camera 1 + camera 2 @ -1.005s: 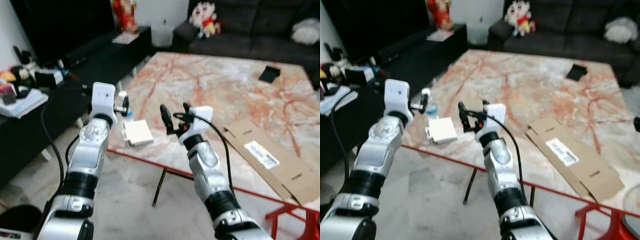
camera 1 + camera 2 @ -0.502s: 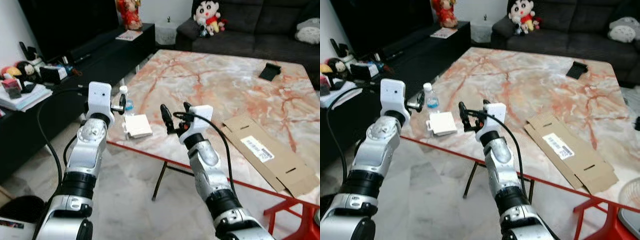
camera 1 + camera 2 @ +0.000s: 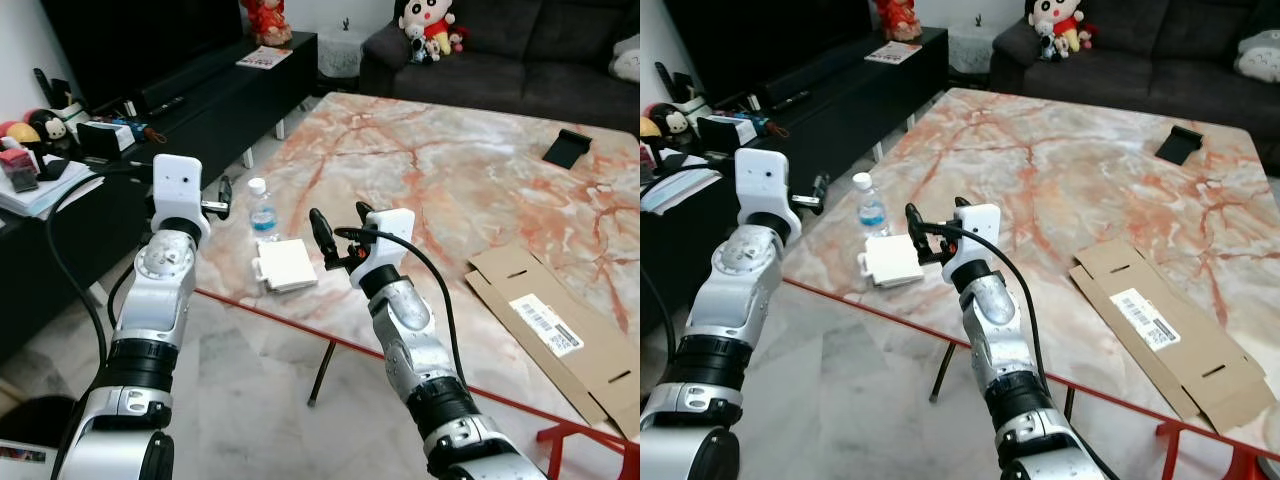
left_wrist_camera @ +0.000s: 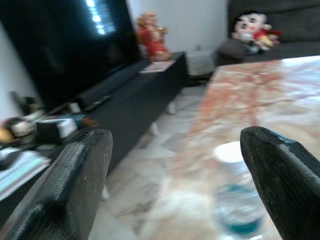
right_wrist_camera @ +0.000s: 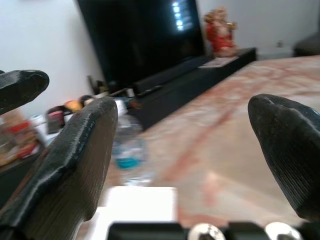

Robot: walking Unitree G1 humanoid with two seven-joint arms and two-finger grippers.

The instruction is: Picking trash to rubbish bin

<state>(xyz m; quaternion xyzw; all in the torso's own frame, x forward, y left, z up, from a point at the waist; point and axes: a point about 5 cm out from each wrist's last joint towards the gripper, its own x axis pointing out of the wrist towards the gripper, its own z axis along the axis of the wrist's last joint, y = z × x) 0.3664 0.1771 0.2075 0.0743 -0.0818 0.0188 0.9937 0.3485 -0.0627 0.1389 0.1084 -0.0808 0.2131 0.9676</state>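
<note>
A small clear water bottle (image 3: 263, 208) with a white cap and blue label stands near the marble table's (image 3: 450, 190) left front corner. A flat white box (image 3: 285, 266) lies just in front of it. My left gripper (image 3: 222, 197) hangs open a little to the left of the bottle, off the table's edge; its wrist view shows the bottle (image 4: 237, 210) between the spread fingers (image 4: 75, 180). My right gripper (image 3: 340, 225) is open just to the right of the white box, above the table's front edge. Bottle (image 5: 127, 145) and box (image 5: 140, 205) lie ahead of it.
A flattened cardboard box (image 3: 560, 335) lies at the table's right front, a black object (image 3: 566, 150) at the far right. A low black TV console (image 3: 150, 100) with clutter runs along the left. A dark sofa (image 3: 500, 60) stands behind. Tiled floor (image 3: 260, 380) lies below the table's red edge.
The camera has shifted, so the table sits further right in view. The left gripper now stands slightly further left of the bottle. Both grippers remain open.
</note>
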